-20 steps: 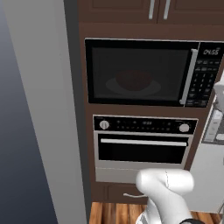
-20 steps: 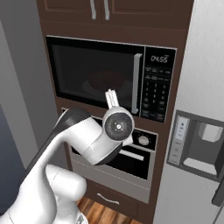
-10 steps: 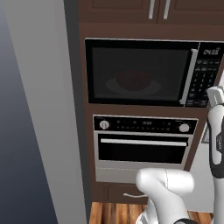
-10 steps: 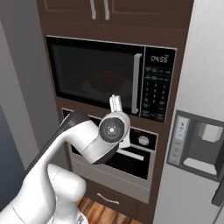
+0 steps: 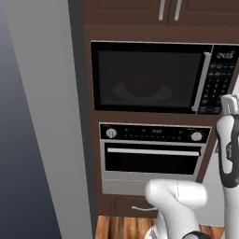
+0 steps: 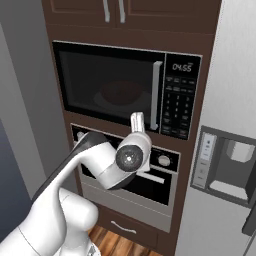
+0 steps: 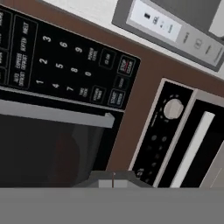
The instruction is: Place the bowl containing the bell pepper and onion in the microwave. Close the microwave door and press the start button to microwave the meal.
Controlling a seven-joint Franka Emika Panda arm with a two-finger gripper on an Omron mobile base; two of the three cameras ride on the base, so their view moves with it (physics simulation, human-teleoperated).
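The microwave [image 5: 154,77] is built into the brown cabinet wall, and its door [image 6: 107,85] is closed. Through the dark window the red bowl [image 5: 142,85] shows dimly on the turntable; it also appears as a red blur [image 7: 65,153] in the hand view. I cannot make out the bell pepper or the onion through the glass. My gripper [image 7: 113,180] is shut on nothing. It hangs in front of the lower end of the silver door handle [image 7: 57,114], just below the button panel [image 7: 65,61].
A black oven [image 5: 151,156] with a round dial [image 7: 173,108] and a bar handle sits directly under the microwave. A fridge dispenser [image 6: 227,165] stands to the right. A grey wall [image 5: 42,116] runs along the left, and upper cabinet doors [image 6: 115,10] hang above.
My forearm has swung further into the left base view, and the hand has drifted slightly right and down in the right base view. The door stays closed and the gripper shut.
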